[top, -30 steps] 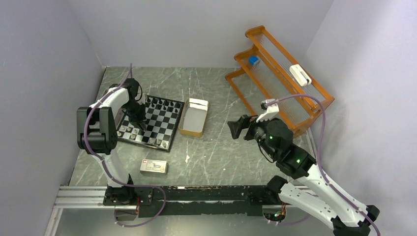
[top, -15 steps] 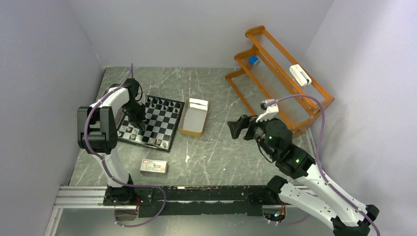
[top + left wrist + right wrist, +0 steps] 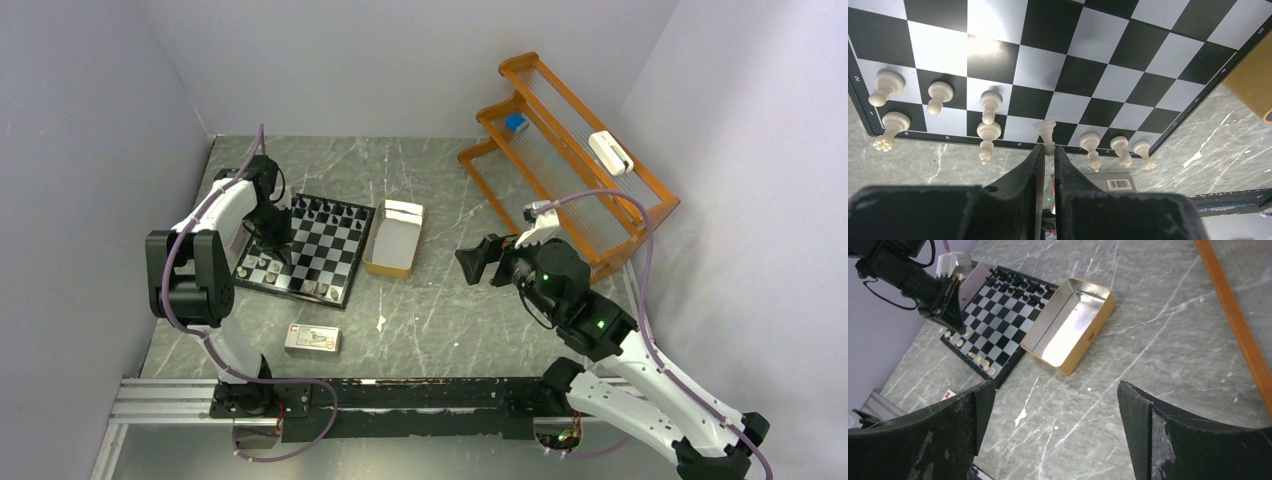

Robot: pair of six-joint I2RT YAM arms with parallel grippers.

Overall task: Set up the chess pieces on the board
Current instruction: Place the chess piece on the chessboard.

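Note:
The board (image 3: pixel 344 298) lies at the left of the table, with black pieces (image 3: pixel 330 212) along its far edge and pale pieces (image 3: pixel 264 267) along its near edge. In the left wrist view several pale pieces stand on the two near rows of the board (image 3: pixel 1098 65). My left gripper (image 3: pixel 1048 149) is shut on the top of one pale piece (image 3: pixel 1044 128), whose base is at a first-row square near the rim. In the top view the left gripper (image 3: pixel 281 250) stands over the board's near-left part. My right gripper (image 3: pixel 470 262) is open and empty above bare table, wide apart in its own view (image 3: pixel 1055 390).
An open tan box (image 3: pixel 393 240) lies just right of the board and shows empty in the right wrist view (image 3: pixel 1068 325). A white-and-red carton (image 3: pixel 312 340) lies in front of the board. An orange rack (image 3: pixel 570 160) stands at the back right.
The left arm's elbow has swung a little to the left while its gripper stays over the board's near-left part. The right gripper has drifted slightly left, still open.

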